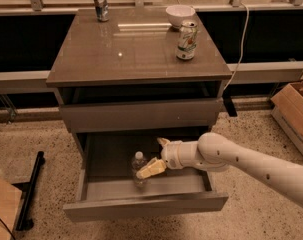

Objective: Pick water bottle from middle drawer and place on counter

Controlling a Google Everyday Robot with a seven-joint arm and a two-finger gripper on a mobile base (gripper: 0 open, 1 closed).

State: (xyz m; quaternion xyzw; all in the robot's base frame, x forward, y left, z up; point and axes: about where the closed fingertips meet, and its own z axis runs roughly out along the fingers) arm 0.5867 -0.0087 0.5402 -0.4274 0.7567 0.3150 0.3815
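The water bottle (138, 165) stands upright in the open middle drawer (146, 204), a clear bottle with a white cap, left of centre on the grey floor. My gripper (156, 155) reaches into the drawer from the right, just right of the bottle. It is open: the nearer tan finger (150, 169) lies against the bottle's right side, and the other finger (163, 142) points back into the drawer. The bottle is not between the fingers. The glossy counter (136, 54) tops the cabinet above.
On the counter stand a dark can (100, 4) at the back left, a white bowl (180, 14), and a white-and-green can (187, 40) at the right. The upper drawer front (141, 115) is closed. A cardboard box (295, 109) sits on the floor at right, a black stand (30, 191) at left.
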